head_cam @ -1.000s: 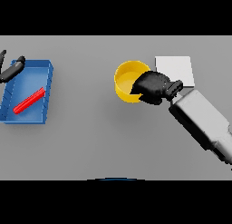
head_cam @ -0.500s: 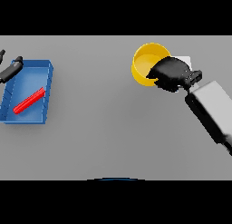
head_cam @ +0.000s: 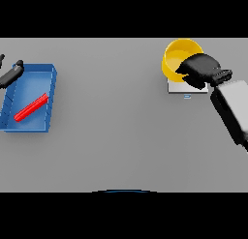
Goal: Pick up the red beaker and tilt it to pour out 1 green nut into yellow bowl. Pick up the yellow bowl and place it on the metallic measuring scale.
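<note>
Right hand: my right hand (head_cam: 201,71) is curled on the rim of the yellow bowl (head_cam: 178,59), near the far right corner of the table (head_cam: 116,136).
Bowl: it is now over the scale (head_cam: 186,87); half a second ago it was a little nearer to me.
Tray: the blue tray (head_cam: 51,95) at the left edge keeps the red beaker (head_cam: 31,107).
Left hand: my left hand (head_cam: 10,74) is at the tray's far left corner; I cannot tell its fingers.
</note>
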